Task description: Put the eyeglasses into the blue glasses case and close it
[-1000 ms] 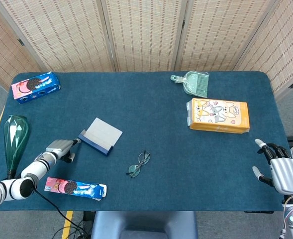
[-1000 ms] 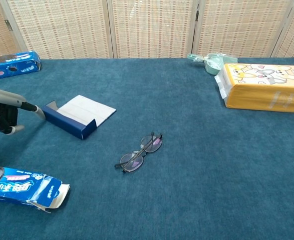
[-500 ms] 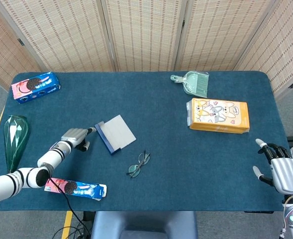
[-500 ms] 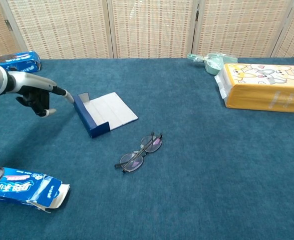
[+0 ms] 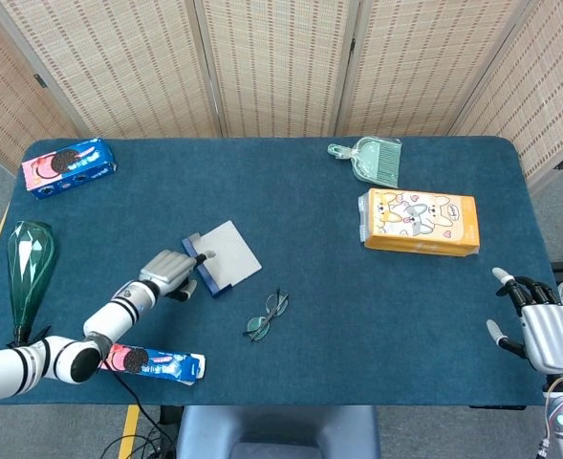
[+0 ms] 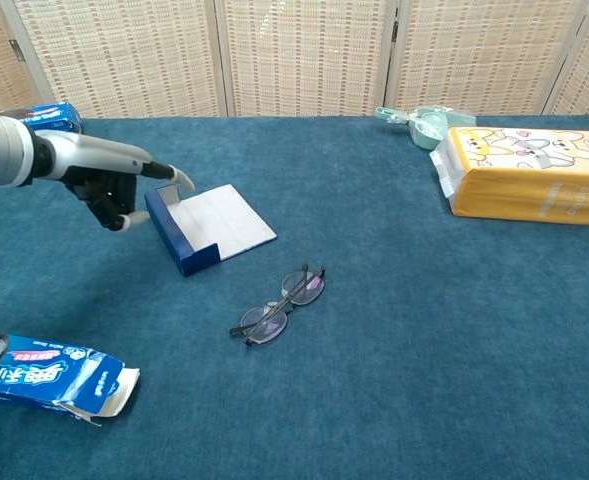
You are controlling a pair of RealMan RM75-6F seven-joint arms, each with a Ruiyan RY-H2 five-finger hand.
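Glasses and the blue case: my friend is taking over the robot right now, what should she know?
Left hand touches the left end of the open blue case, holding nothing.
Right hand is open at the table's right edge, away from everything.
The eyeglasses lie folded on the cloth, just in front of and right of the case, apart from it.
Done: the case lies open.
Left: put the glasses in, close the lid.

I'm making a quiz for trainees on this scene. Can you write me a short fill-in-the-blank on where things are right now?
1. The blue case lies ____, its white lining showing.
2. The glasses lie on the ____, outside the case.
3. The ____ hand is at the case's end; the right hand holds nothing.
4. The dustpan lies beyond the ____ box.

Missing words: open; table; left; orange
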